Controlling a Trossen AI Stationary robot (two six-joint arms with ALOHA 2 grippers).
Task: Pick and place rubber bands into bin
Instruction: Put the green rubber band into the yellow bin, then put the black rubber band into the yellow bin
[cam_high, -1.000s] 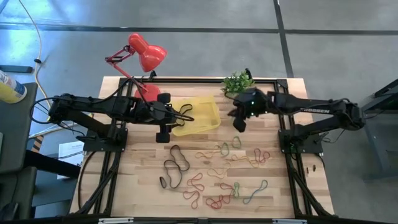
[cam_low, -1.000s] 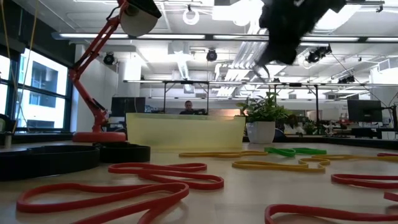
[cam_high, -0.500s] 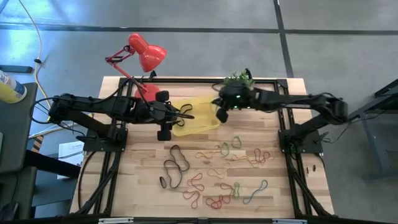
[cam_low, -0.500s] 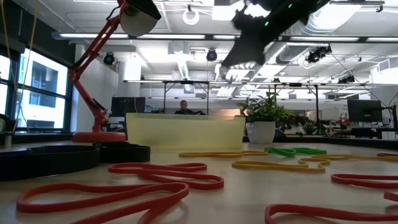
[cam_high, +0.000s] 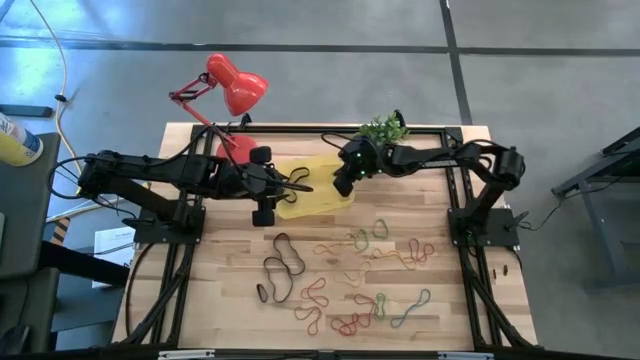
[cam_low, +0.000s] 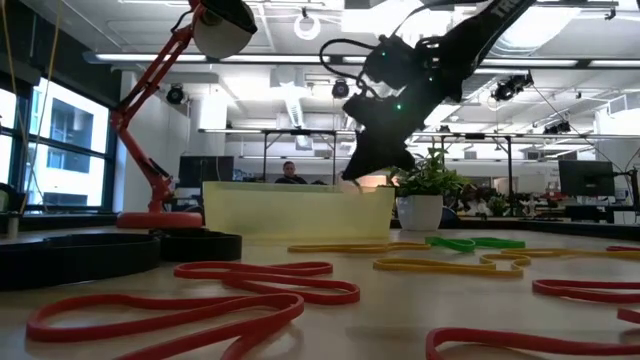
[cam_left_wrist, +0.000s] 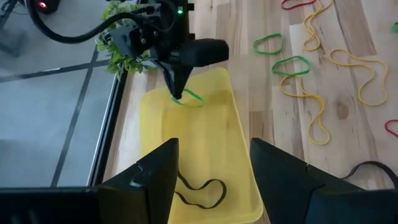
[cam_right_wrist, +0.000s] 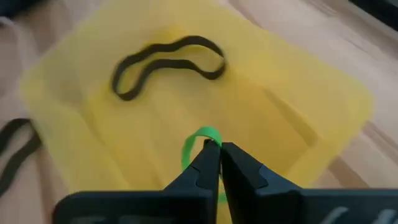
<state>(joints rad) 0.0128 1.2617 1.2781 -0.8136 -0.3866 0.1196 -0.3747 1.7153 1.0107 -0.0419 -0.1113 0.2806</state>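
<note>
Now, right hand (cam_right_wrist: 214, 149): pinched on green band (cam_right_wrist: 198, 144), over bin (cam_right_wrist: 323, 93) for drop.
left hand (cam_left_wrist: 211, 171): fingers apart, waiting beside bin.

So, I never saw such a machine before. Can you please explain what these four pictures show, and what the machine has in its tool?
It is a robot with two dark arms at a wooden table. Each arm ends in a two-finger tool. One picture looks straight down, one looks level across the tabletop, and two come from small cameras on the wrists.

Many loose rubber bands lie on the table. At the back stand a yellow bin, a red desk lamp and a small plant.

The right tool, over the bin, is pinching a green rubber band; its fingers look almost shut. A black band already lies in the bin. The left tool waits open at the bin's other end, holding nothing.
</note>
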